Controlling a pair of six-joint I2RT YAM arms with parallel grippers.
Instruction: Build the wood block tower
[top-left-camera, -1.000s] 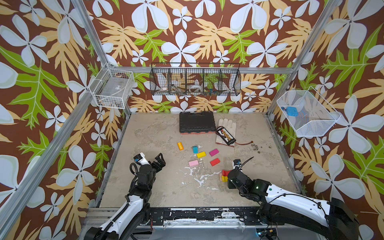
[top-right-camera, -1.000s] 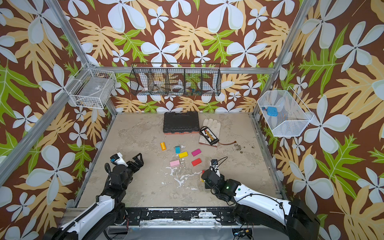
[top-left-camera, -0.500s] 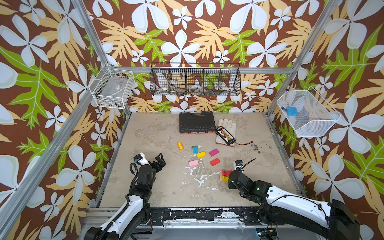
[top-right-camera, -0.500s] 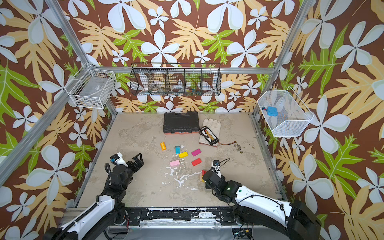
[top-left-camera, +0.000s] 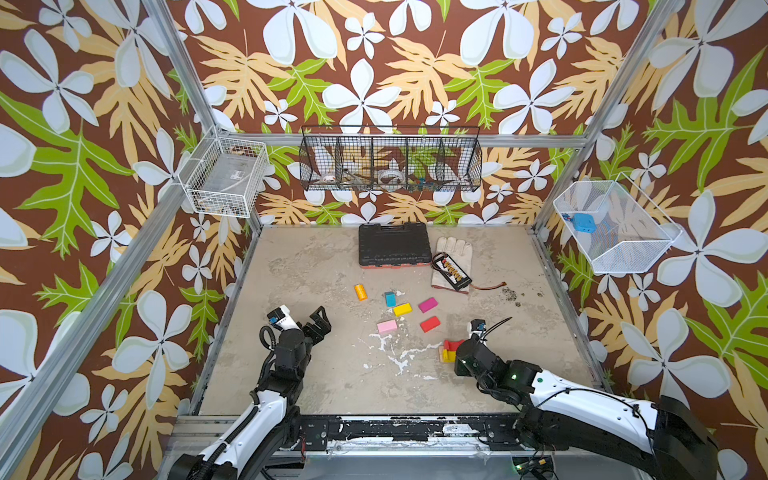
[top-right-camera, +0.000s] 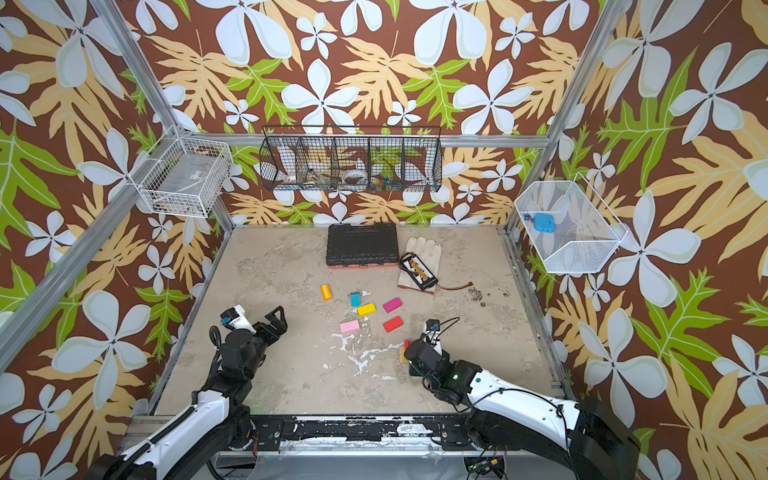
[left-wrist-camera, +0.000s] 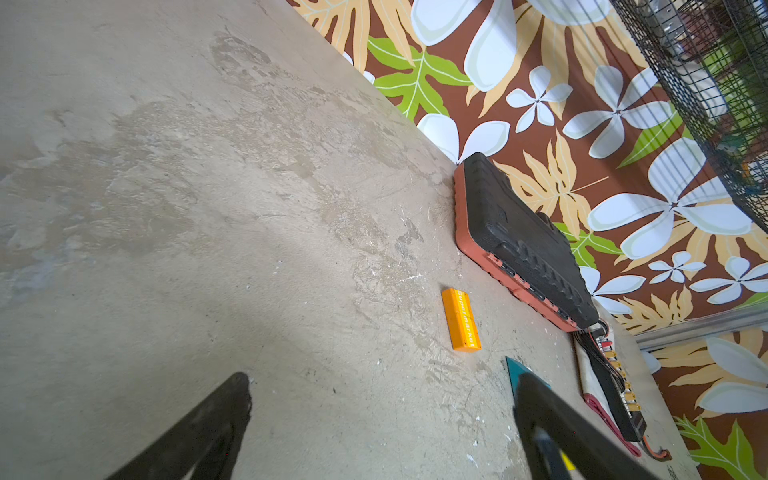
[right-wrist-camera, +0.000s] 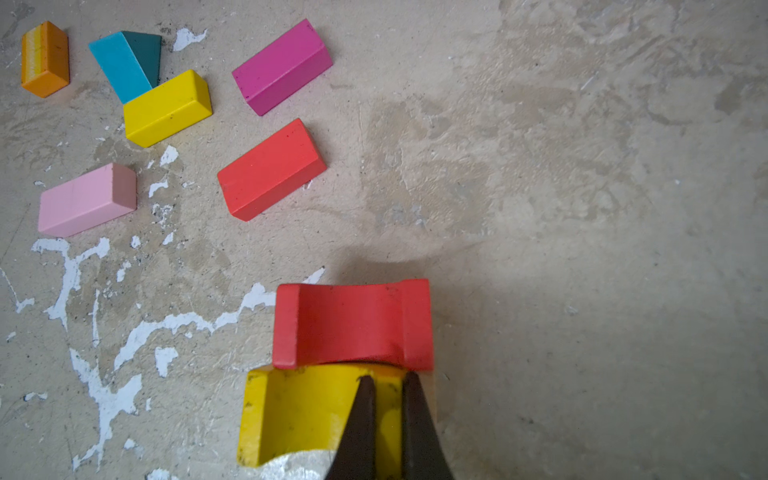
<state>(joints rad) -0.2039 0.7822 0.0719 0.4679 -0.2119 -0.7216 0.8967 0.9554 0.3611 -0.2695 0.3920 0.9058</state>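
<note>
My right fingers (right-wrist-camera: 368, 401), pinched together, hold one end of the yellow arch (right-wrist-camera: 291, 411) touching the red arch (right-wrist-camera: 353, 324), likely squaring the wood block tower (top-left-camera: 449, 351), front-right on the table (top-left-camera: 332, 374); left fingers (top-left-camera: 319, 320) gape, parked clear.

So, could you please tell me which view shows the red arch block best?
The right wrist view: the red arch block is close, whole, sharp. Both top views show it tiny, partly hidden; the left wrist view misses it.

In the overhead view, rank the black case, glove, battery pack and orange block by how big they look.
In a top view:
1. black case
2. glove, partly covered
3. battery pack
4. orange block
</note>
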